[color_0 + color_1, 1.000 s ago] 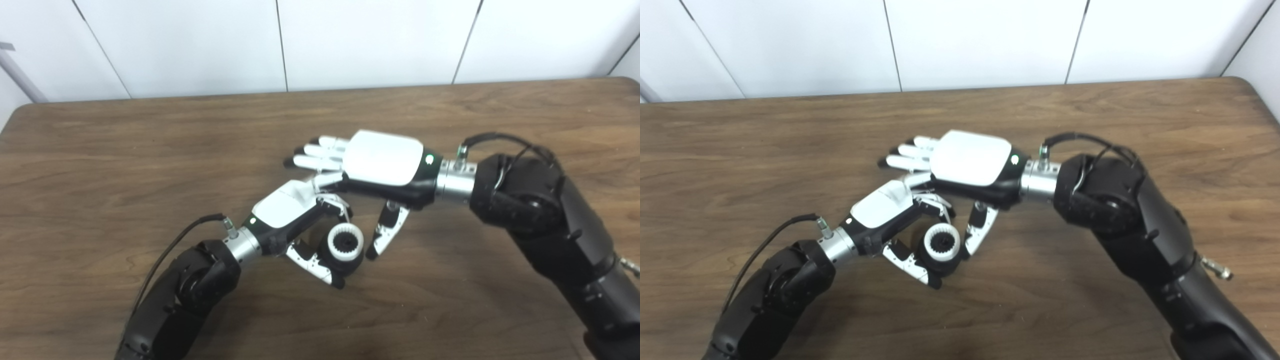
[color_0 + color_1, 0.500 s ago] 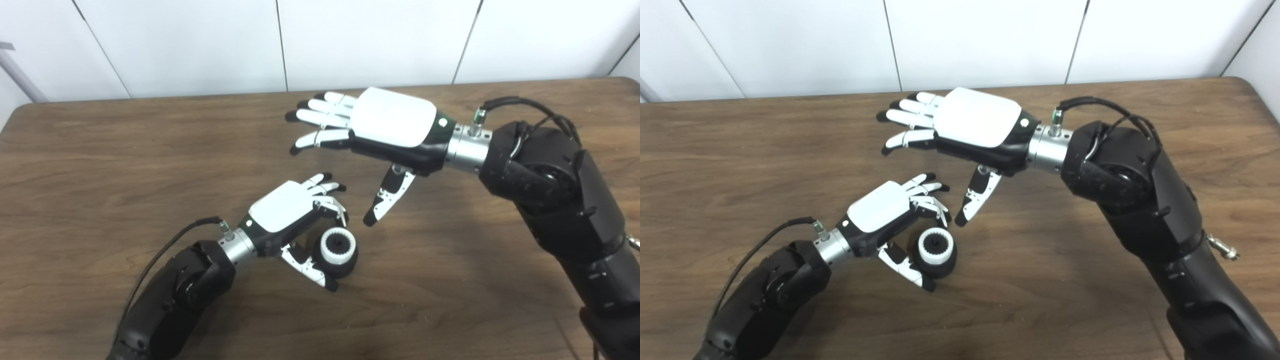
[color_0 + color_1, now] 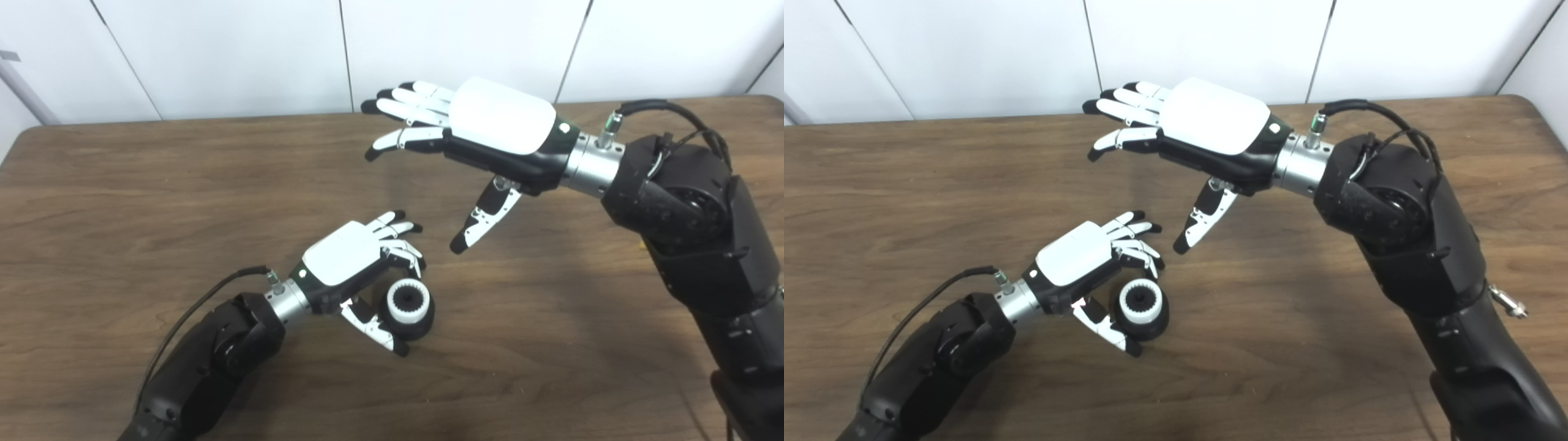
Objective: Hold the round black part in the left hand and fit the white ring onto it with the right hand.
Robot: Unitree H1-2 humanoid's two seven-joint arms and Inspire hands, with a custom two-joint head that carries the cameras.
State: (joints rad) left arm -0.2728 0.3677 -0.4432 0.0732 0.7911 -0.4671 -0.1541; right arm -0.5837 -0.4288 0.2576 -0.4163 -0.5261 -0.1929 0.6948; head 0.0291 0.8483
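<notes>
The round black part (image 3: 414, 322) sits on the table with the white toothed ring (image 3: 420, 304) seated on its top. My left hand (image 3: 352, 257) lies just left of it. Its thumb (image 3: 373, 327) runs along the part's near side, and its fingers (image 3: 401, 248) are spread and loosely bent over the far side, with the part held between them. My right hand (image 3: 496, 122) hovers well above and behind, open and holding nothing, palm down, fingers stretched to the left and thumb (image 3: 484, 220) hanging down. In the right eye view the ring (image 3: 1154, 304) shows the same way.
The brown wooden table (image 3: 122, 184) fills the view, with a white panelled wall behind it. The black right forearm (image 3: 692, 233) crosses the right side of the table. A cable loops from the left wrist (image 3: 208, 300).
My right hand has lifted up and back, away from the left hand. The left hand still has its thumb and fingers around the part, which now rests on the table with the ring on it.
</notes>
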